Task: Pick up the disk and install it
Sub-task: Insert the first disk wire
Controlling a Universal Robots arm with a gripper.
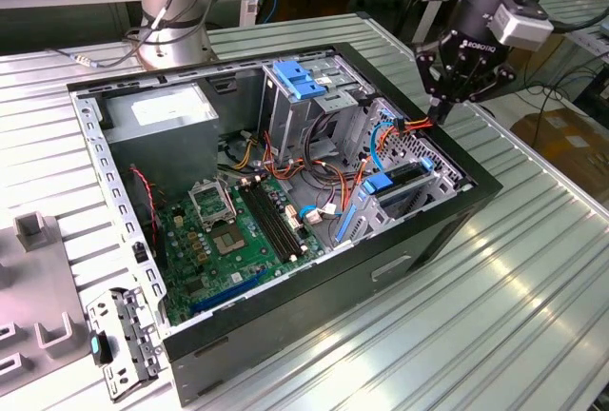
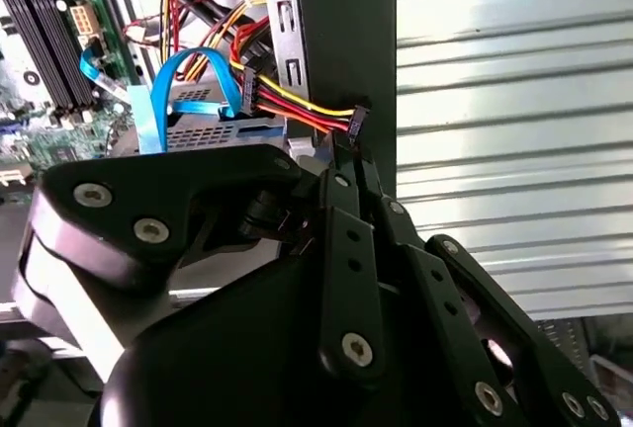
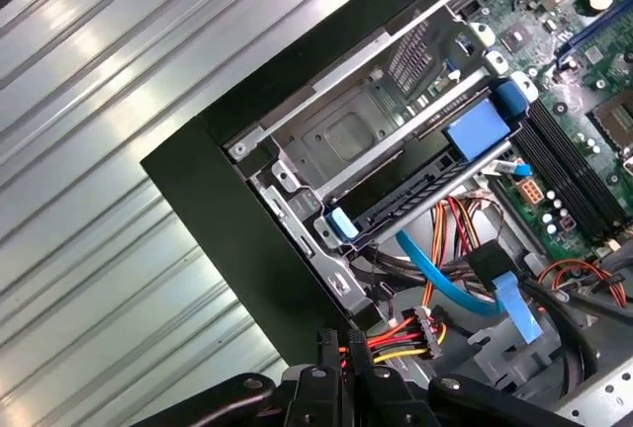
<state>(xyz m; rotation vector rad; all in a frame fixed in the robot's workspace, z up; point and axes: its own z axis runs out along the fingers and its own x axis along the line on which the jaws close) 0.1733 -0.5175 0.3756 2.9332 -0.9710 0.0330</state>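
1 gripper [image 1: 440, 109] sits over the case [image 1: 479, 181] rim on the exterior view's right. Its fingers are nearly shut at the black power connector [image 2: 356, 119] at the end of the red/yellow/orange lead.

Disk [image 1: 404, 173] is seated flat in the lower drive cage [image 3: 346, 130] in the case's near-right corner, blue rails showing at both ends, and it's apart from the gripper.

Room to move:
- The black case wall is directly beside the fingertips, with bare ribbed table [image 1: 533, 268] beyond it.
- Inside the wall it's tight. The blue data cable [image 2: 188, 81] loops over the cage just beside the lead, and more wire bundles sit behind it.

Also in the case and on the table:
- The motherboard [image 1: 238, 230] lies left of the cage.
- The grey power supply [image 1: 166, 111] is at the far left.
- 1 loose bracket [image 1: 124, 335] lies on the table, near left.
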